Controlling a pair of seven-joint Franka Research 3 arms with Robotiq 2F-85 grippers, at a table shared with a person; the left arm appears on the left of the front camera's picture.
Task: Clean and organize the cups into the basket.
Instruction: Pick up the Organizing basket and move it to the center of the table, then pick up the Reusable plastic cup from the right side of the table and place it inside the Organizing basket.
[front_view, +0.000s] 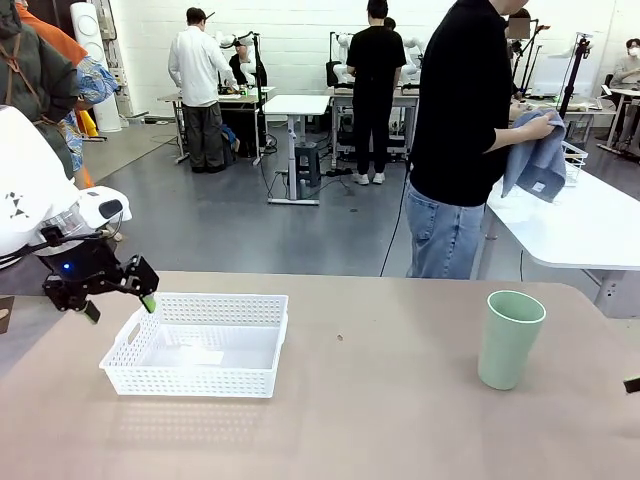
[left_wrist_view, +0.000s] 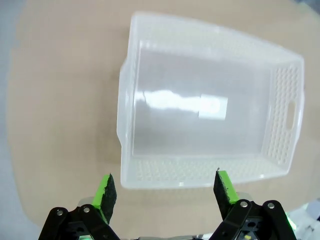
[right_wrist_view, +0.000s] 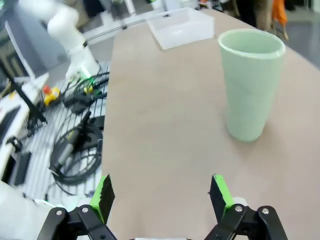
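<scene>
Front view, left claw (front_view: 120, 305): wide open, nothing in it, hanging just off the left end of the basket (front_view: 195, 380).
Front view, basket: empty, on the left part of the table (front_view: 380, 420).
Front view, mint cup (front_view: 510, 340): upright, mouth up, near the table's right side, well apart from the basket.
Front view, person: at the far side, hands working a blue cloth (front_view: 535, 160); cannot tell what is in it.
Left wrist view, left claw (left_wrist_view: 164, 176): pads spread, empty, above the basket's (left_wrist_view: 280, 100) near wall.
Right wrist view, right claw (right_wrist_view: 160, 179): spread wide, empty, low over the table.
Right wrist view, mint cup (right_wrist_view: 250, 85): ahead of the pads and off to picture right, not between them, long axis vertical.
Judgement: right arm is nearer the cup; claw needs lining up on it first.
</scene>
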